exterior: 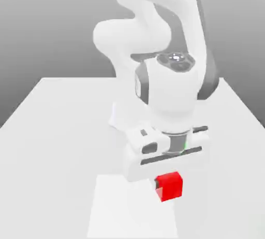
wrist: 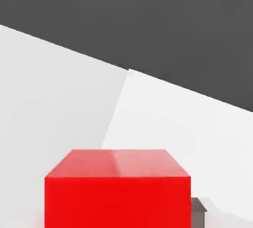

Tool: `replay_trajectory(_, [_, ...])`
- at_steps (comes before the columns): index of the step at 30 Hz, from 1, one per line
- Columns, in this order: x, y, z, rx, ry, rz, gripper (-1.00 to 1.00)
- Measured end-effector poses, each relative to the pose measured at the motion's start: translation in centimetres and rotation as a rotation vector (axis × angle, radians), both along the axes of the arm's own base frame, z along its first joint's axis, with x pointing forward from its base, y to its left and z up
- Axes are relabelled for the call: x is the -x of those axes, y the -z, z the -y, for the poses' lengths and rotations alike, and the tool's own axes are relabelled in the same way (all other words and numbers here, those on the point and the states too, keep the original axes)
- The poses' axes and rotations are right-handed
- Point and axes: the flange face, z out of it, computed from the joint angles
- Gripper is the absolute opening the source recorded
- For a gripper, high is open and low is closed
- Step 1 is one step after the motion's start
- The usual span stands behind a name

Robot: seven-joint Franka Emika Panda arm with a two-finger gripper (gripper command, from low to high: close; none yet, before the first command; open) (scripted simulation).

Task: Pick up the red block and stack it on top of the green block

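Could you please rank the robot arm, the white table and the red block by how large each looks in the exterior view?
1. White table, largest as it appears.
2. Robot arm, though its nearness to the camera makes this unsure.
3. Red block, clearly the smallest.

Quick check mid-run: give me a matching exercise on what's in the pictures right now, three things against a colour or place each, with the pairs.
Things:
1. red block
2. robot arm
3. table

Descriptions:
A. white, rising above the hand and curving over the scene
B. pale flat surface spreading under everything
C. bright red, right below the robot's hand, large and close in the hand view

Pairs: 1-C, 2-A, 3-B

The red block also appears in the hand view, with the table behind it.
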Motion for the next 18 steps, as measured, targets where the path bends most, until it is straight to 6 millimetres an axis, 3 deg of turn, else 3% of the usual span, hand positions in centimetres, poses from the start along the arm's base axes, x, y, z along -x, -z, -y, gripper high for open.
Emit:
replay_trajectory(5, [-2.5, -1.2, -8.7, 0.001, -0.256, -0.001, -1.0])
replay_trajectory(10, [-3.1, -2.5, -18.1, -0.003, -0.508, -0.002, -1.0])
replay_trajectory(12, [-3.1, -1.5, -20.5, -0.005, -0.568, -0.002, -1.0])
replay_trajectory(14, [-3.1, 1.4, -21.1, -0.005, -0.582, -0.002, -1.0])
replay_trajectory(15, [-3.0, 2.7, -21.1, -0.005, -0.585, -0.002, 1.0])
replay_trajectory(18, [-3.0, 2.7, -21.1, -0.005, -0.585, -0.002, 1.0])
